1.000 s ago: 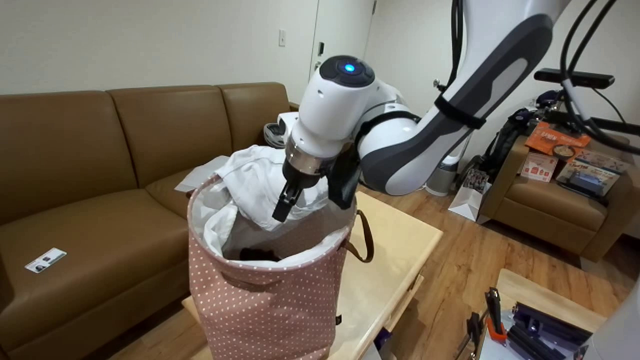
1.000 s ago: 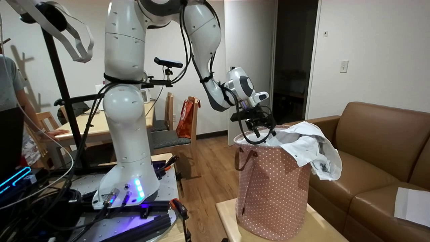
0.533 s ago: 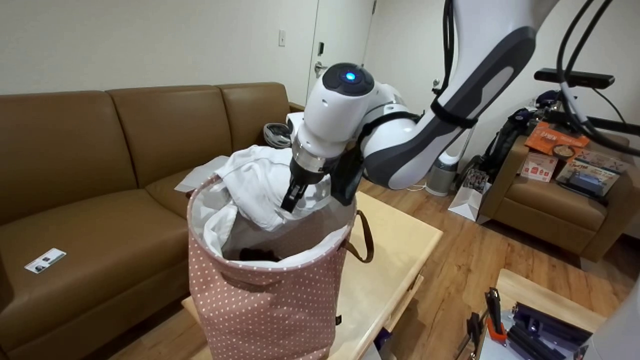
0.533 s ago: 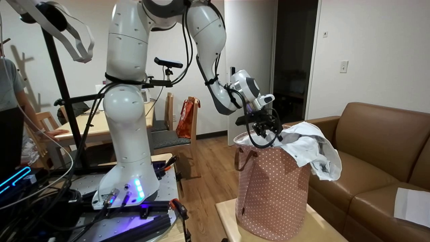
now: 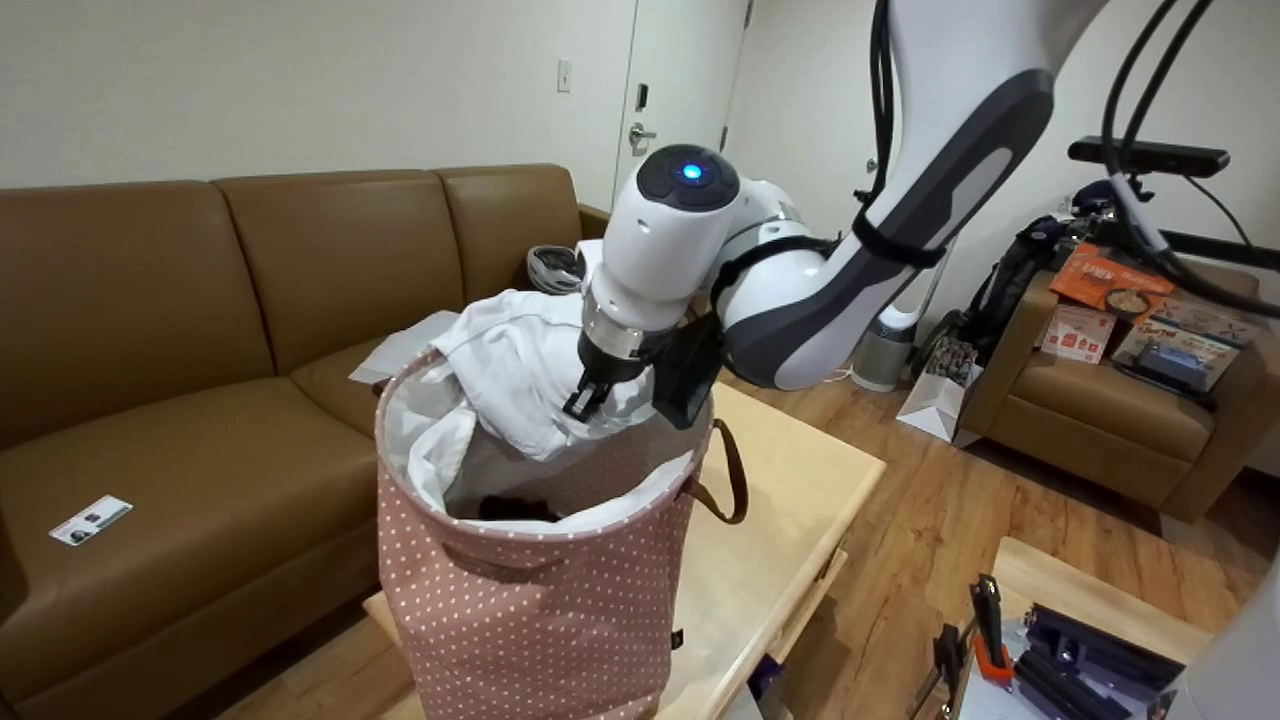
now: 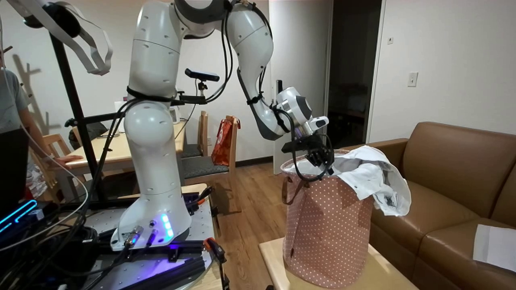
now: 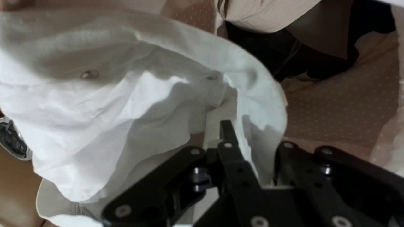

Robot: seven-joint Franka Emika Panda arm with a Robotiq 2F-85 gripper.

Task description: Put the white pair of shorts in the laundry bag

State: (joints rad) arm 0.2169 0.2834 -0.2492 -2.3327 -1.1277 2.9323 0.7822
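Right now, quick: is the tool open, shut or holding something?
Tool: closing, jaws nearly shut; the white garment shows in the gap, no firm hold visible.

A pale wooden table (image 5: 790, 460) is carrying the pink, white-dotted laundry bag (image 5: 540, 620), which is standing upright on it. In an exterior view, bare wood is stretching away to the right and far side of the bag, while a small corner of the table is peeking out at the left. Around the bag's base, in an exterior view, a browner patch (image 6: 381, 276) is showing on the wood; the angle is leaving its nature, shadow or otherwise, unclear.
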